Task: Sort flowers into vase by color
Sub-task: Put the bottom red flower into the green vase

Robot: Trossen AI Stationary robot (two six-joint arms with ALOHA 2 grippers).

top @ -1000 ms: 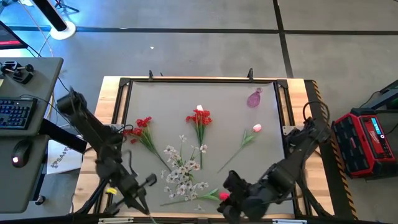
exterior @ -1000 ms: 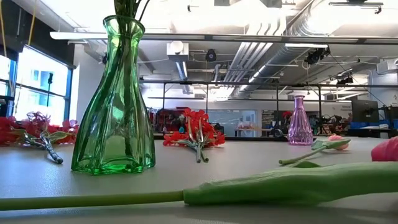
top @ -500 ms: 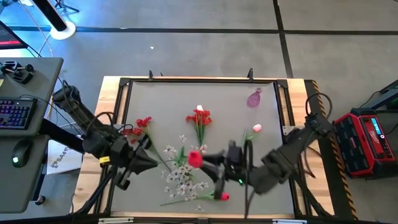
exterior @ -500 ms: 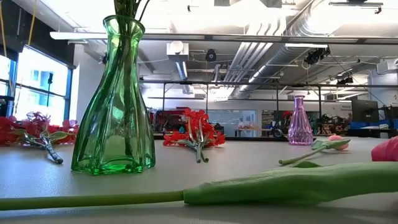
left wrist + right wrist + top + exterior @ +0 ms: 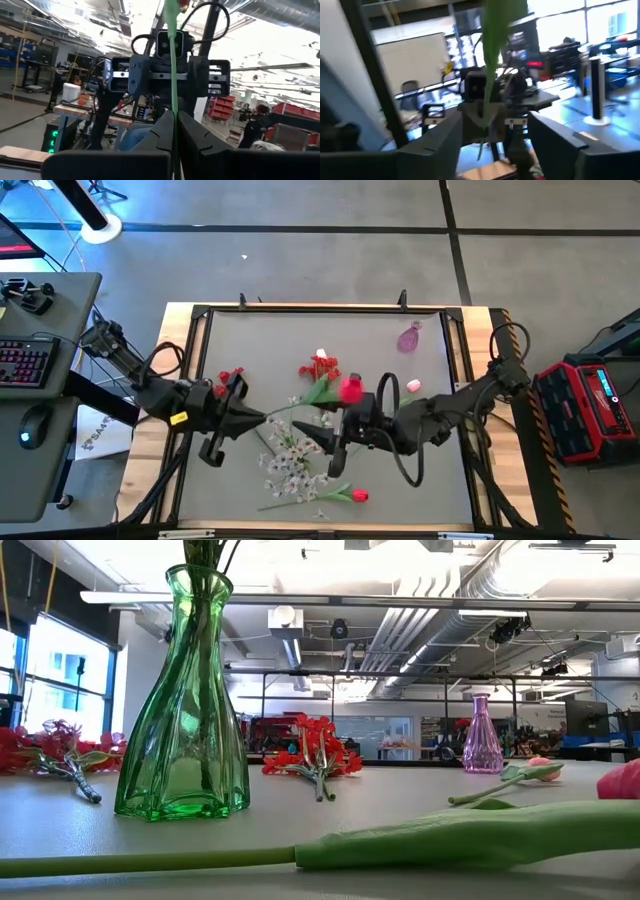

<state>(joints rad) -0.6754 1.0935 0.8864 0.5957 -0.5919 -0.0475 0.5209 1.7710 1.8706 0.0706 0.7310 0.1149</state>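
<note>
While your left gripper (image 5: pixel 175 131) clamps the tulip (image 5: pixel 351 390) stem (handover, likely), your right gripper (image 5: pixel 492 137) stands released around it.

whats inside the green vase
Low view: dark green stems rise out of the green vase mouth and show faintly through the glass. Their blossoms are white, as the high view shows.

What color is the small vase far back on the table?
The small vase is pinkish purple see-through glass. It shows best in the low view, and also from above.
</note>
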